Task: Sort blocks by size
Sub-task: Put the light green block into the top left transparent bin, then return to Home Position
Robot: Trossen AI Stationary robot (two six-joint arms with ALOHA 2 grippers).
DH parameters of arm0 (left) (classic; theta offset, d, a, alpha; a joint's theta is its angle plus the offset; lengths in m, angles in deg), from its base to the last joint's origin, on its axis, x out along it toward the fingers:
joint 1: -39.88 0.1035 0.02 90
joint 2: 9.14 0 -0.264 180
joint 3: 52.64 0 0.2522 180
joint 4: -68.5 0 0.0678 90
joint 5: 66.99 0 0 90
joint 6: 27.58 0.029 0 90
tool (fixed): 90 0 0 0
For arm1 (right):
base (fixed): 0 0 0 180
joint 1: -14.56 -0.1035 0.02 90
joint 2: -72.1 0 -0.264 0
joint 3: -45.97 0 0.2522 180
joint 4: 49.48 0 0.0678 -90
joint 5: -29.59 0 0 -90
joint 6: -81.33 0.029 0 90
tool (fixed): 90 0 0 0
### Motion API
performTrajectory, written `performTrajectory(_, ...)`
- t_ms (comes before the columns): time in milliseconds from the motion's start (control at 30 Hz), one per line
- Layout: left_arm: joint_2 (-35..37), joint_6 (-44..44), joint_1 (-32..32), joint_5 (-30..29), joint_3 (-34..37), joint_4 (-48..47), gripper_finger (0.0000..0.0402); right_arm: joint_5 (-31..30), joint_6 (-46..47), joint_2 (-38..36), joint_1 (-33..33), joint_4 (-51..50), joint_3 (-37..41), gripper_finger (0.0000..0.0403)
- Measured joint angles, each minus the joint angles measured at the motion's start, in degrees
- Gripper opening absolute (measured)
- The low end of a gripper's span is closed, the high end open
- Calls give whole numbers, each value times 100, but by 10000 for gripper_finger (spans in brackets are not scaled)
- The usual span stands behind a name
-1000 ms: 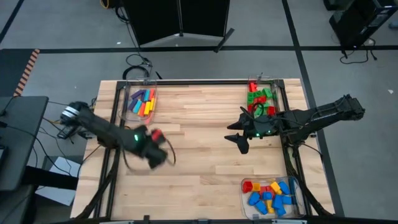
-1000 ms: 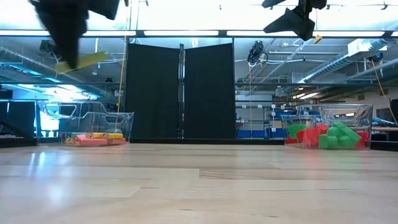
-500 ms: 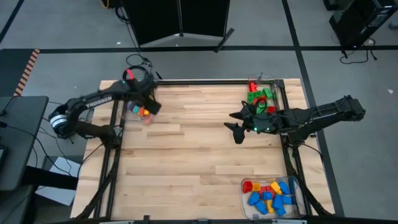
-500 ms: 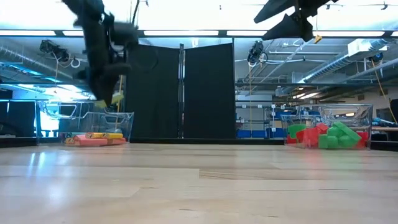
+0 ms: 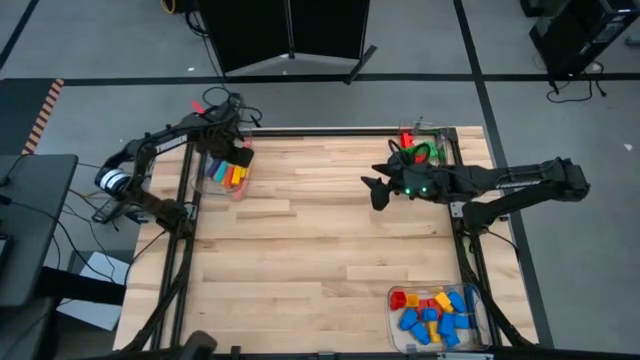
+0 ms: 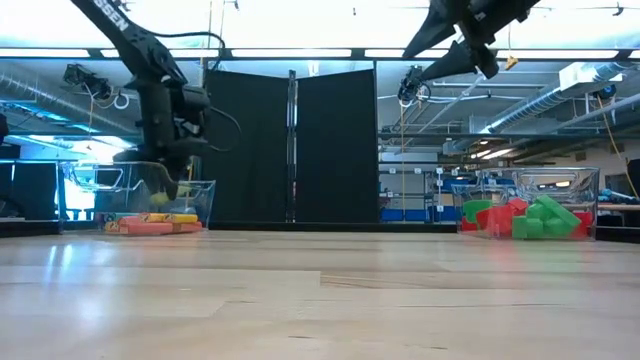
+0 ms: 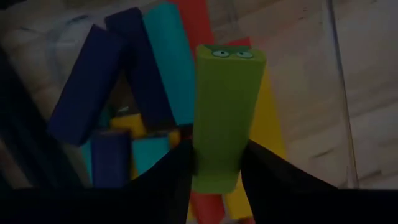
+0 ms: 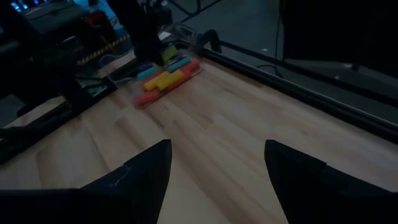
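My left gripper hangs over the clear bin at the table's far left and is shut on a yellow-green long block. The low view shows that gripper just above the bin's rim. Under it lie long blocks in navy, teal, red and yellow. My right gripper is open and raised, beside the far-right bin of green and red blocks; its fingers hold nothing. My left gripper pinches the yellow-green block's two long sides between its two fingers, near one end. The fingers come from above, pointing steeply down. The rest of the block sticks out past the fingers over the blocks in the bin; whether it touches them, I cannot tell.
A third clear bin with blue, red and yellow blocks sits at the near right corner. A black frame rail runs along the far edge. The bare wooden tabletop spreads between the bins.
My left gripper has swung from the left middle of the table toward the far edge, carrying the yellow-green block, rolled about its own line and come down over the far-left bin. My right gripper has drifted a little toward the far edge and turned.
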Motion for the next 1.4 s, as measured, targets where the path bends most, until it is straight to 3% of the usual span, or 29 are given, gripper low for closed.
performTrajectory(433, -246, 22, -2, -318, -77, 153, 194, 15, 107, 0, 87, 0, 0, 268)
performTrajectory(667, -244, 114, -4, -320, -709, -512, 194, 21, 104, 0, 99, 69, 0, 268)
performTrajectory(800, -149, 250, -148, -254, -1166, -797, 194, 20, -609, 0, 110, 37, 0, 268)
performTrajectory(1000, 508, 584, -963, 73, -1425, -606, 194, 24, -1310, 0, 77, -231, -2, 268)
performTrajectory(1133, 1083, 463, -1798, 126, -1252, 68, 194, 33, -1480, 0, 125, -666, -2, 268)
performTrajectory(1300, 1727, 421, -2893, 111, -515, 1507, 193, 47, -1618, -25, 294, -801, 225, 268)
performTrajectory(1400, 2023, 394, -3424, 110, 184, 2308, 193, 339, -1796, -114, 326, -369, 627, 268)
